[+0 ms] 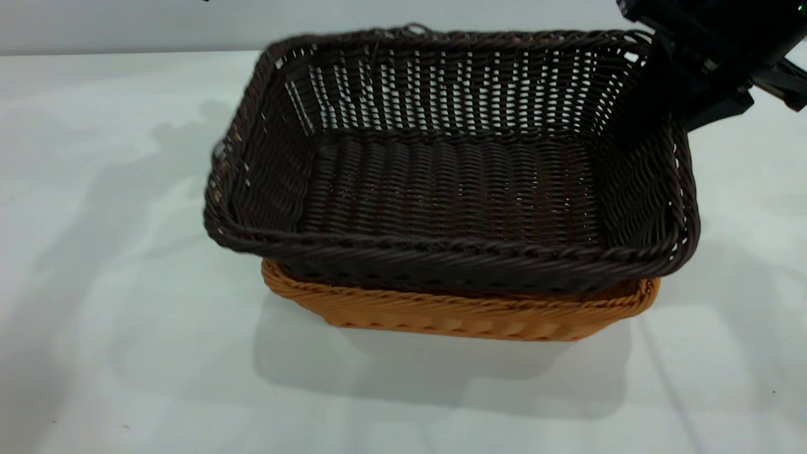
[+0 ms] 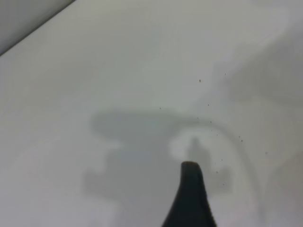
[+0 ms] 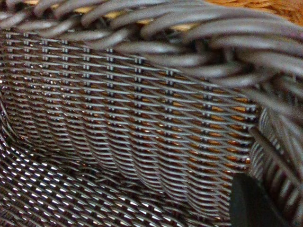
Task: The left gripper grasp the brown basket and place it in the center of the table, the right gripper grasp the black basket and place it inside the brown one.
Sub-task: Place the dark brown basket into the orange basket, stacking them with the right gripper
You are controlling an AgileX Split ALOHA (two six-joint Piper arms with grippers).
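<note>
The black basket hangs tilted over the brown basket, its near side resting in the brown basket's rim. The brown basket stands on the table and shows only as an orange-tan strip below the black one. My right gripper is shut on the black basket's far right corner. In the right wrist view one of its fingers lies against the black basket's woven wall, with orange-tan wicker beyond the rim. My left gripper is out of the exterior view; it is open and empty over the bare table.
The table's far edge meets a pale wall behind the baskets. Bare tabletop lies left of, right of and in front of the baskets. In the left wrist view the table's edge runs across one corner.
</note>
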